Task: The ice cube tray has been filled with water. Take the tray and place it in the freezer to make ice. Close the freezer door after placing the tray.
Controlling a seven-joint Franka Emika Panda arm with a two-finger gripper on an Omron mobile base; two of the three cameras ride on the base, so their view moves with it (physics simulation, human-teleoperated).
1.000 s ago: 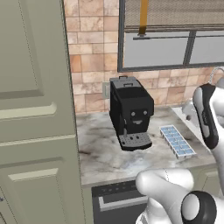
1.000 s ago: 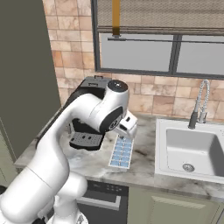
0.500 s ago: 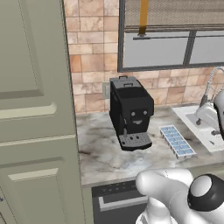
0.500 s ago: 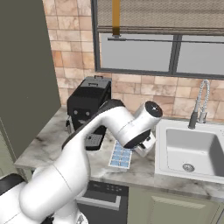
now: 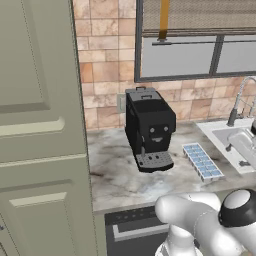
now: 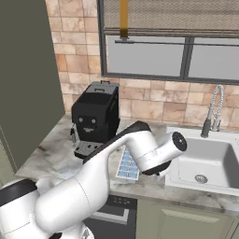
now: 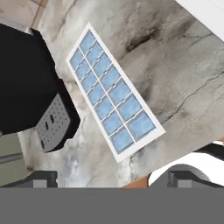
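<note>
The ice cube tray [image 7: 111, 94] lies flat on the marble counter [image 7: 183, 74], just right of the black coffee machine [image 7: 26, 83]. Water [image 7: 131, 107] shows as pale blue squares in its cells. My gripper [image 7: 113, 180] hangs above the tray's near end, open, with its two fingertips [image 7: 41, 179] far apart and nothing between them. The tray [image 5: 202, 161] sits between the coffee machine [image 5: 150, 127] and the sink [image 5: 235, 140]. In the right base view my forearm [image 6: 154, 151] covers part of the tray [image 6: 127, 165]. The freezer and its door are out of view.
A tall pale green cabinet [image 5: 40, 130] stands at the counter's left end. The faucet [image 6: 212, 114] rises behind the sink [image 6: 210, 161]. A window with a blind [image 5: 200, 45] is above the tiled wall. A dishwasher front [image 5: 135, 230] sits under the counter.
My arm has swung right and down, from over the coffee machine to above the tray beside the sink. The tray has not moved.
</note>
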